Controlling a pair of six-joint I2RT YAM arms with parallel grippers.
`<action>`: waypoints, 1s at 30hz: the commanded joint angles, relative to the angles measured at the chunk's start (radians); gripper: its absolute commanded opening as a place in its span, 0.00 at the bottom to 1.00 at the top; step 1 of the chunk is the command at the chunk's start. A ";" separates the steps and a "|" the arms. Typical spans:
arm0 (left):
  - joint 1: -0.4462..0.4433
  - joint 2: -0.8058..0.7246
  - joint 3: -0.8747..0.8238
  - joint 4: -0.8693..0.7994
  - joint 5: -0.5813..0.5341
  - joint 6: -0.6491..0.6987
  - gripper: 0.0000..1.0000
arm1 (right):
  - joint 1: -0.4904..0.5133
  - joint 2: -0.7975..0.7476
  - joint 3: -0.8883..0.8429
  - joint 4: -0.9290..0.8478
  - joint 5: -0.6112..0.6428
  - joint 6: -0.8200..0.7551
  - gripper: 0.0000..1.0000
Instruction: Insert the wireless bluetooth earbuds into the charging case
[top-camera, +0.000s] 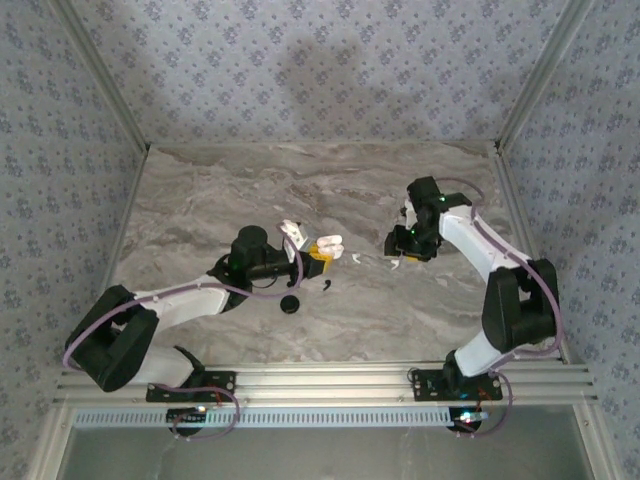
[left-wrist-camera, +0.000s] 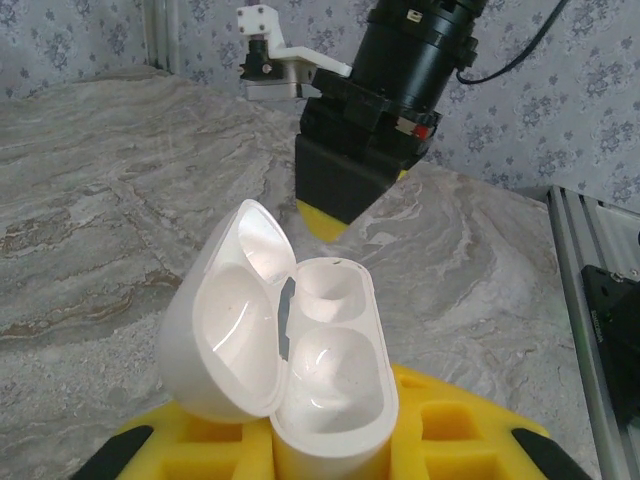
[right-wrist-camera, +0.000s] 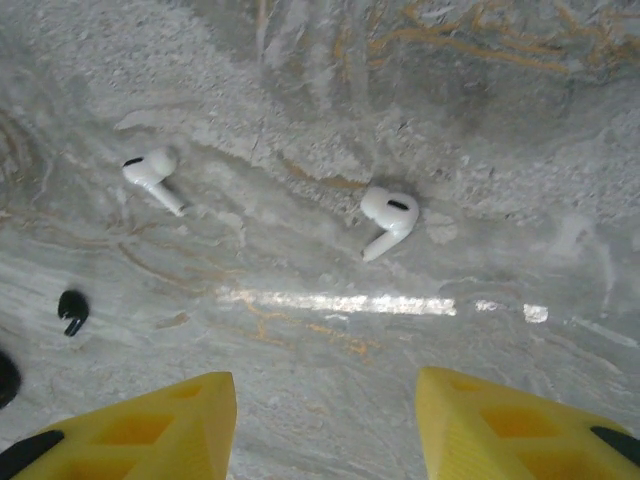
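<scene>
Between the yellow fingers of the left gripper (left-wrist-camera: 330, 455): charging case (left-wrist-camera: 320, 370), pinched at its base, held mouth-up, lid hinged fully open, both wells empty. To the right of the case, and apart from it: right gripper (right-wrist-camera: 325, 430), fingers half spread, holding nothing, poised over the marble table (top-camera: 200, 200).

Below that gripper, also right of the case: wireless bluetooth earbuds (right-wrist-camera: 388, 215), both white, both lying flat on the table, well apart from each other. Case-side earbud (right-wrist-camera: 150, 175) out beyond the line of the spread fingers; far-side earbud (right-wrist-camera: 390, 205) closer to the centreline between them. In front of the case: small black piece (right-wrist-camera: 70, 310), by the look of it no part of the job.

Step in hand, as judged: approach for the first pick; neither earbud seated yet.

Next move:
- Centre over the far-side earbud.
- Descend until the fingertips bracket the bud end.
- Close gently.

Expect a small, smooth, rounded part, with a risk of squirting out sideways. Hold the case steady and mouth-up for the transfer.
</scene>
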 joint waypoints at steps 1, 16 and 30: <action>0.006 0.016 0.011 0.031 -0.006 0.011 0.18 | -0.018 0.056 0.064 -0.084 0.057 0.031 0.51; 0.019 0.039 0.017 0.043 -0.015 -0.007 0.18 | -0.033 0.213 0.149 -0.102 0.148 0.014 0.54; 0.031 0.054 0.014 0.052 -0.009 -0.018 0.17 | 0.011 0.305 0.182 -0.099 0.127 0.014 0.50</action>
